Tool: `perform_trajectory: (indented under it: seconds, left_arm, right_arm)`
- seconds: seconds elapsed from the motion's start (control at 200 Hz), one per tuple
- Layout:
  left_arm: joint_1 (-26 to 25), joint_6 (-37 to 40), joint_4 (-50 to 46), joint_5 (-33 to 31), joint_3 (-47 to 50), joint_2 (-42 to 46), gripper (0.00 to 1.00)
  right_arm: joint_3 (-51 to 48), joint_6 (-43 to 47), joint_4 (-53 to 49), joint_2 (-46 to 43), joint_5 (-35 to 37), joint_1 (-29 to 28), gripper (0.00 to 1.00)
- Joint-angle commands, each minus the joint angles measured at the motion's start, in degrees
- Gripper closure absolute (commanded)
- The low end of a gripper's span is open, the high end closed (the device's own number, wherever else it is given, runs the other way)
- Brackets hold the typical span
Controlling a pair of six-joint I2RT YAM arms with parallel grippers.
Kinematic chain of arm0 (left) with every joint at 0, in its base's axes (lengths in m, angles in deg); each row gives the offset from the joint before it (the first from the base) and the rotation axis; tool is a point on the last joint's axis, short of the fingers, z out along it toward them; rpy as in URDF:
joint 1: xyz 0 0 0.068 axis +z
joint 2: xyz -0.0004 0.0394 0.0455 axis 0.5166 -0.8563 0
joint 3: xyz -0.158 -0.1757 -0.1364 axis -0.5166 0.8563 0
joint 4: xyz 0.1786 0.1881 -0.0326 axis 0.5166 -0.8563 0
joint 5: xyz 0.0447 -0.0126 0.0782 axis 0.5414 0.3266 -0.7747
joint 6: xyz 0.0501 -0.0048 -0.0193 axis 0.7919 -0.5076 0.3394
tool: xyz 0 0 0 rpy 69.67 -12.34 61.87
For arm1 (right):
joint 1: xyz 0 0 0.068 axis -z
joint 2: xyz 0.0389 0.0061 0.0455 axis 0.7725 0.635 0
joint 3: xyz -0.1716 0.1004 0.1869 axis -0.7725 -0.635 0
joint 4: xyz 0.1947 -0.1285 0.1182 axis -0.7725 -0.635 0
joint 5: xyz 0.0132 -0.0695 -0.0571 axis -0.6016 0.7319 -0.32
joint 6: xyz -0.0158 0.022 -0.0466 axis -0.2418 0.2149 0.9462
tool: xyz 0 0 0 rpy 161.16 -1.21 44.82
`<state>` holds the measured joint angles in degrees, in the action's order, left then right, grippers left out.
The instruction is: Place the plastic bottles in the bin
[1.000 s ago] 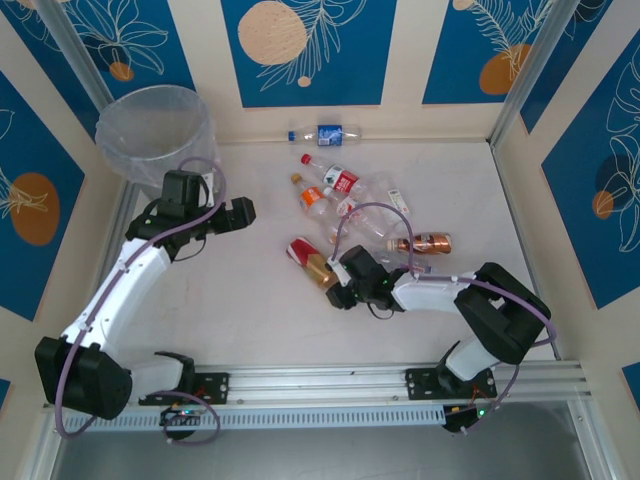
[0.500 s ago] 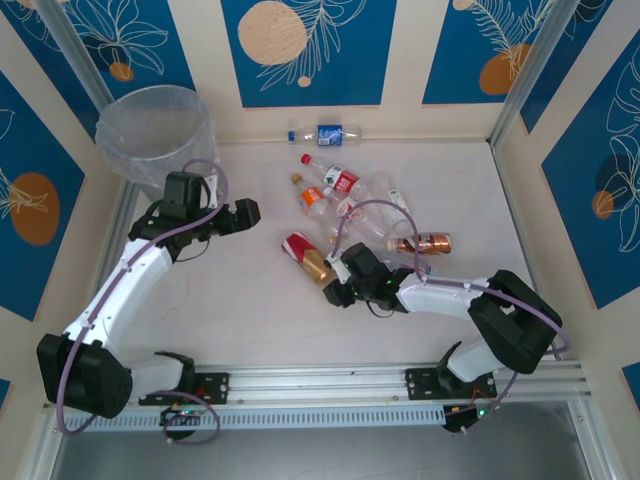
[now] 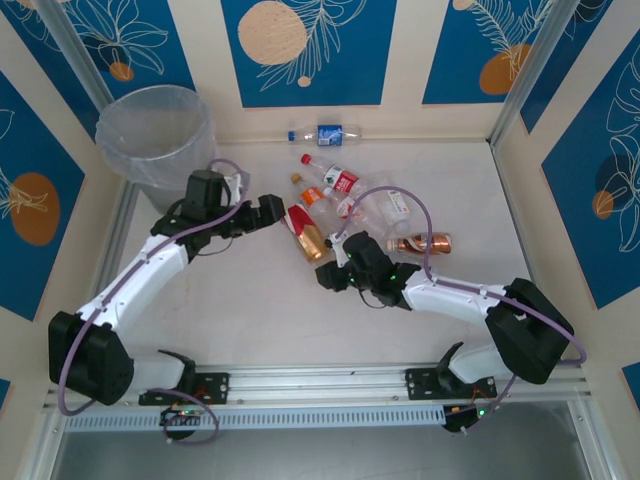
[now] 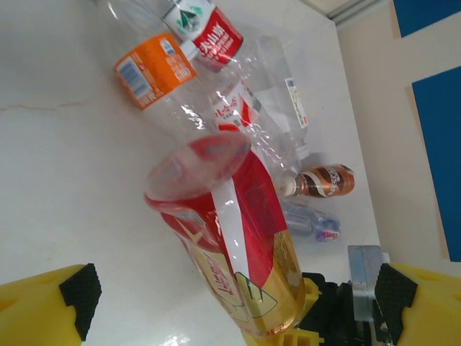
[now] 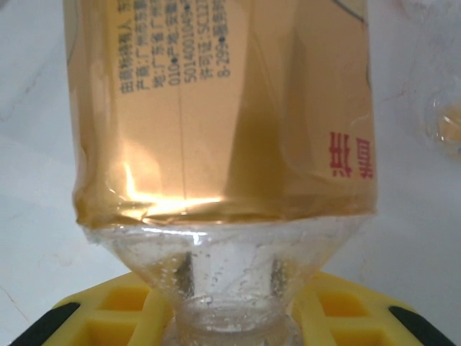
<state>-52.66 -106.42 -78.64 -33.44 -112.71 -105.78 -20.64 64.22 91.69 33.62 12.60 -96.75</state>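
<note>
At the far left corner stands the bin, its clear liner showing, with nothing visible inside from above. The left arm has swung away from it toward the middle of the surface. Its left pincer now sits just beside the base of the red-and-gold bottle, jaws spread wide and released, touching nothing. In the left wrist view the bottle's round base lies between the two yellow fingers, so a handover looks close.

The bottle has travelled too. A second ago it lay lower on the surface; the right arm has since carried it up and left to meet the other arm. The right pincer is clenched on the bottle's clear neck, the body pointing away from it. As a judgement, the next step is for the left jaws to close before the right ones let go, since the bin is on the left side.

The bottle's gold label carries fine Chinese print, a string of digits too small to trust, and red characters. Further right, the remaining plastic bottles lie clustered together:
- one has an orange label;
- one has a red label with white characters and a green emblem;
- one is copper-brown.

A blue-labelled bottle lies by the back wall.
</note>
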Motion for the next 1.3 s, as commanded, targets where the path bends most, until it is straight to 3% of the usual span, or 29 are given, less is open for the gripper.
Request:
perform_trajectory:
  seconds: [0.0, 0.13, 0.325, 0.61, 0.89, 1.155, 1.295]
  left_arm:
    - [-3.35, -5.00, 6.28, -3.30, 2.81, -1.18, 0.01]
    - [-5.21, -8.41, 11.43, -2.12, 3.83, -4.12, 0.01]
    - [-6.02, -13.78, 24.56, 6.94, 5.35, -8.76, 0.01]
    - [-5.87, -7.66, 16.56, 0.36, 1.13, -8.91, 0.03]
    - [-4.73, -8.46, 19.76, 2.08, 0.39, -8.93, 0.18]
    - [-4.53, -8.96, 21.09, 0.32, 2.06, -8.03, 0.43]
    - [-4.52, -8.46, 20.79, 0.41, 1.88, -7.68, 0.45]
  right_arm:
    - [1.93, -1.97, 4.63, -0.63, 0.58, -0.41, 1.00]
    - [2.19, -1.40, 7.30, -0.27, -0.69, -0.32, 1.00]
    - [0.90, -1.05, 14.21, -0.30, -3.03, -0.50, 1.00]
    - [0.57, -1.41, 13.96, -0.54, -3.76, -0.76, 1.00]
    - [-0.50, -2.46, 13.24, -1.08, -3.22, -0.77, 1.00]
    - [-0.53, -2.81, 13.08, -0.86, -3.69, -0.76, 1.00]
    - [-0.77, -2.70, 12.63, -0.89, -3.91, -0.85, 1.00]
